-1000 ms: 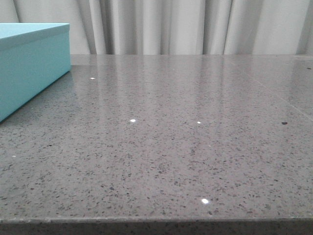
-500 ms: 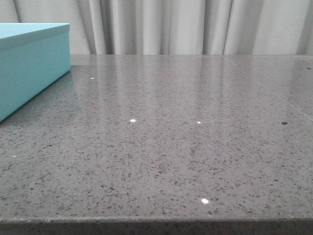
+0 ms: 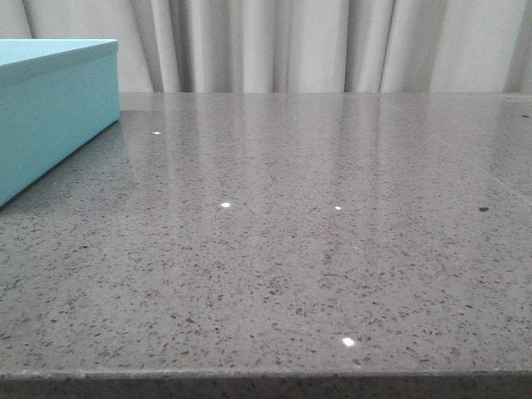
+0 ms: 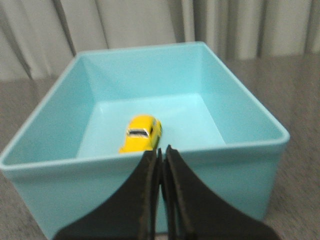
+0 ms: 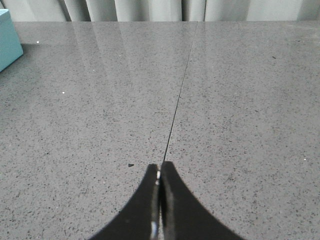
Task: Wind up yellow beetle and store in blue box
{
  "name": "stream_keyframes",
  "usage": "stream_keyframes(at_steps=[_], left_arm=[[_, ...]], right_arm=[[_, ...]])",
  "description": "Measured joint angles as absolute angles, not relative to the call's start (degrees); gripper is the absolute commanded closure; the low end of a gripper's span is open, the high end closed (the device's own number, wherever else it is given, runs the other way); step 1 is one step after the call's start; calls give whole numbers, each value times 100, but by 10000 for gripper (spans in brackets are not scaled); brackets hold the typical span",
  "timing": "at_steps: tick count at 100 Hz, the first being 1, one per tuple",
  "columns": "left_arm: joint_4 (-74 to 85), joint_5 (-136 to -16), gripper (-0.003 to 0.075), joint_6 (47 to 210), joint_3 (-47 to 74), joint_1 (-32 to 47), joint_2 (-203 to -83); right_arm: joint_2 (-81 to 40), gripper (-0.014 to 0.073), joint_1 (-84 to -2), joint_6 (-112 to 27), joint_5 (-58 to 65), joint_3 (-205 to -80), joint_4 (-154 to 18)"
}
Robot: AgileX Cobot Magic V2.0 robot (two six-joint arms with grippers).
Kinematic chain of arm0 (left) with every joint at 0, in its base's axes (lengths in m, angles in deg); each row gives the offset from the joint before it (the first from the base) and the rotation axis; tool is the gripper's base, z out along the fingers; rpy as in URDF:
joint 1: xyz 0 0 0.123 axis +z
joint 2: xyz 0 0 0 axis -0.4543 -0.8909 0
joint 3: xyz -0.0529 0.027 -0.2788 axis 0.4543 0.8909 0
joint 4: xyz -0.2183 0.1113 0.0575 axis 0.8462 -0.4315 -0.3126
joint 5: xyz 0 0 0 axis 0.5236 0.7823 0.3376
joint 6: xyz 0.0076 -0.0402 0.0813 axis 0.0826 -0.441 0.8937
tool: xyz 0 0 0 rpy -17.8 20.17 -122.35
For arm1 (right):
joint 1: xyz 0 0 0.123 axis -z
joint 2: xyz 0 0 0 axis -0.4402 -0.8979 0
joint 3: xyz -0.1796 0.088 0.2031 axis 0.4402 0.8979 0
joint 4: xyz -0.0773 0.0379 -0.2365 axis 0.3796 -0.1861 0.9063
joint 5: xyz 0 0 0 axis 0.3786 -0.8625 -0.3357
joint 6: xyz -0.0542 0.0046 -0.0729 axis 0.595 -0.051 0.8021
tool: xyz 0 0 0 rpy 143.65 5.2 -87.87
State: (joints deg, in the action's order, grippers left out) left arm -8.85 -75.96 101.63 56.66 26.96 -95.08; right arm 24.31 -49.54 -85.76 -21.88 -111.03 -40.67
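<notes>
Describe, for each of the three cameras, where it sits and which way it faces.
Front: low at the table edge, facing the curtain; no robot parts.
Left wrist: behind the shut left gripper, looking into the blue box holding the yellow beetle.
Right wrist: behind the shut right gripper, over bare tabletop.
All three show the box.

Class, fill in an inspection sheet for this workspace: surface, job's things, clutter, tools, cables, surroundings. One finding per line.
Surface: grey speckled table, glossy, with a thin seam.
Job's things: yellow beetle lies inside the open blue box, on its floor.
Clutter: nothing seen.
Tools: left tool shut, empty, outside the box's near wall; right tool shut, empty, over bare table.
Cables: nothing seen.
Surroundings: pale pleated curtain behind the table.
</notes>
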Motion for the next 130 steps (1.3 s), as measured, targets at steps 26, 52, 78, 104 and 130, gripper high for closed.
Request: stream_keyframes(at_steps=[26,52,78,104,130], left_arm=[[-1550,-9284,739,9289,6752,2514,-8992],[-1589,-8965,739,9186,7102,2622,-8549],[-1598,-8393,739,9174,7102,2622,-8549],[-1598,-8393,739,9164,7102,2622,-8549],[-1598,-8393,739,9164,7102,2622,-8549]], right_arm=[[2431,661,-4954,-8576,-2188,-11103,-4067],[2435,661,-4954,-8576,-2188,-11094,-4067],[2444,661,-4954,-8576,-2188,-11081,-4056],[2444,661,-4954,-8576,-2188,-11081,-4056],[2444,661,-4954,-8576,-2188,-11081,-4056]])
